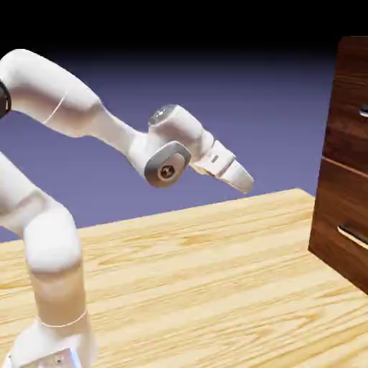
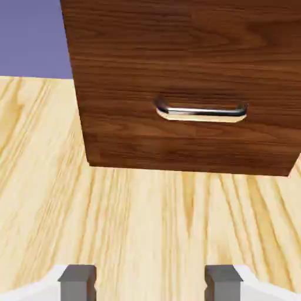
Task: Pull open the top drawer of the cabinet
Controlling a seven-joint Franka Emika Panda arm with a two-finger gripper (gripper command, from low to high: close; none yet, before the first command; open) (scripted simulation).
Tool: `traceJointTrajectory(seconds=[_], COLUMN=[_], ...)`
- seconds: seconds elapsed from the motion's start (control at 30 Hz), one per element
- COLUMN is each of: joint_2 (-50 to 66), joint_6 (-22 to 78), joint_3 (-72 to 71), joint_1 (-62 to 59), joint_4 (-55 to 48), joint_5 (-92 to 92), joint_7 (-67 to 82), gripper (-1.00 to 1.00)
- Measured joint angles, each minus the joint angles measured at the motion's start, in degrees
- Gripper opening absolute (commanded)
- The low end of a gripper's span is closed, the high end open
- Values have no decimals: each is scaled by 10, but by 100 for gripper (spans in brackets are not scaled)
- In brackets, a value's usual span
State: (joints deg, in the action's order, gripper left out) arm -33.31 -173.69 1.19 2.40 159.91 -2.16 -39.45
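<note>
The dark wood-grain cabinet (image 1: 351, 61) stands at the exterior view's right edge, cut off by the frame. Its top drawer (image 1: 348, 122) shows only a sliver of silver handle (image 1: 364, 112) at the edge. My gripper (image 1: 244, 181) hangs in the air well to the left of the cabinet, tilted down toward it and touching nothing. In the hand view the fingertips (image 2: 77, 282) stand apart over bare table, so my gripper (image 2: 150, 285) is open and empty. That view shows the cabinet (image 2: 176, 53) ahead with one silver bar handle (image 2: 201, 111) low on its front, just above its bottom edge.
The lower drawer (image 1: 338, 215) has its own silver handle (image 1: 352, 236). The light wood table (image 1: 194, 287) stretches between the arm's base at the lower left and the cabinet. A blue-violet backdrop lies behind.
</note>
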Motion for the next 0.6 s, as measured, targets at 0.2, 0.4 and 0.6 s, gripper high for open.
traceJointTrajectory(seconds=[0.2, 0.4, 0.6], joint_2=[-32, -64, -97], joint_6=[16, 32, 48], joint_3=[59, 118, 177], joint_1=[85, 170, 255], joint_4=[-55, -109, -164], joint_5=[-107, -215, -322], joint_7=[150, 299, 449], gripper=[0, 0, 0])
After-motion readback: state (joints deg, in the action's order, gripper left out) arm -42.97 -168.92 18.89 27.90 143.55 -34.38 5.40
